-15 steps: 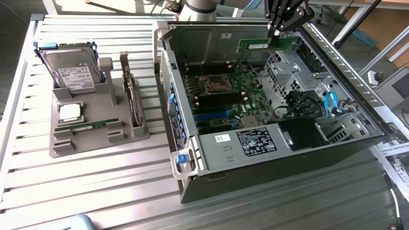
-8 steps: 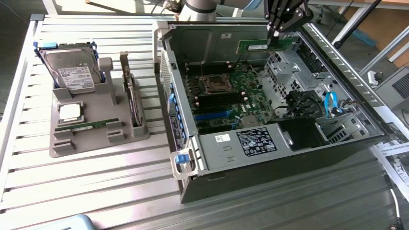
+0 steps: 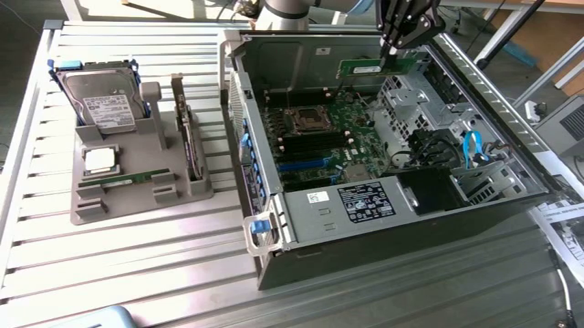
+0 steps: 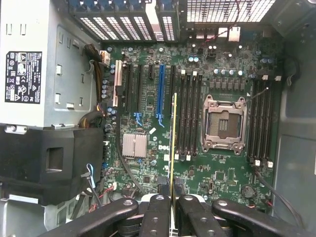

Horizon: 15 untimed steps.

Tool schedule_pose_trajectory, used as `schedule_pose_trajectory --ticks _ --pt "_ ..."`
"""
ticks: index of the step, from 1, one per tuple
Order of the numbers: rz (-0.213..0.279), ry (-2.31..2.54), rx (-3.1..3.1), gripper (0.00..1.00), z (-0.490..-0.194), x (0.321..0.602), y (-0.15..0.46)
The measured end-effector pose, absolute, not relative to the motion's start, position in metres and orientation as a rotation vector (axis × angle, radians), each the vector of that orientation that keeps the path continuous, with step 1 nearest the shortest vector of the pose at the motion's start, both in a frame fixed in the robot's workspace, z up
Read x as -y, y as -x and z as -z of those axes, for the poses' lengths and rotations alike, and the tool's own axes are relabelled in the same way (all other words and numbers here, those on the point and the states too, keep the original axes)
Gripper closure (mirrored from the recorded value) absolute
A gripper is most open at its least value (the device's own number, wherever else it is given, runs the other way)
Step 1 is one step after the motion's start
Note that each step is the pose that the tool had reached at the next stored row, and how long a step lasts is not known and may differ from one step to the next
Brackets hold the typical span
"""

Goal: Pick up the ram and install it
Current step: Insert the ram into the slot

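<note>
One gripper (image 3: 392,53) hangs in the upper right of the exterior view, its black fingers clamped on the ram (image 3: 370,67). This green stick is held on edge above the far end of the open computer case (image 3: 273,232). The case lies on its side on a slatted metal table (image 3: 137,273), with the motherboard (image 3: 319,140) facing up. The ram sits clear of the board, level with the case's upper rim, and is not seated in any slot. The CPU socket (image 3: 304,121) lies below it, toward the exterior view's left.

On the exterior view's left stands a grey holder (image 3: 137,205), well apart from the gripper. It carries a hard drive (image 3: 102,96) at its far end, a square silver CPU chip (image 3: 98,160) in the middle and an upright expansion card (image 3: 187,133) along the side nearest the case. A second green stick (image 3: 123,180) stands on edge in it, near the chip.

Seen from the wrist view, the gripper (image 4: 173,200) pinches the ram (image 4: 173,143) between two black fingers (image 4: 157,212). The ram shows edge-on as a thin yellow-green line over the motherboard (image 4: 148,98). That line runs parallel to the black memory slots (image 4: 190,118), just beside them and between them and the blue slot (image 4: 160,91). The empty CPU socket (image 4: 223,123) lies on the far side of those memory slots. A small silver heatsink (image 4: 134,145) sits on the ram's other side. Whether the ram touches the board cannot be told from this view.
</note>
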<state>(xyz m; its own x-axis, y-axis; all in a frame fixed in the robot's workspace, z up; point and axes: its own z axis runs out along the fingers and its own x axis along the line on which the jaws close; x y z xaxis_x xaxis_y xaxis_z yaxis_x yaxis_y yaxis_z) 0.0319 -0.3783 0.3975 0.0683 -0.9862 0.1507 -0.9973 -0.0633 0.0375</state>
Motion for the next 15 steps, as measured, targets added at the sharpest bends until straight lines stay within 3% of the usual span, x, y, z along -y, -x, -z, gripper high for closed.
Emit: schedule_pose_trajectory --ticks 15 --pt "-0.128 -2.196 2.055 0.86 -0.3907 0.3782 -0.0319"
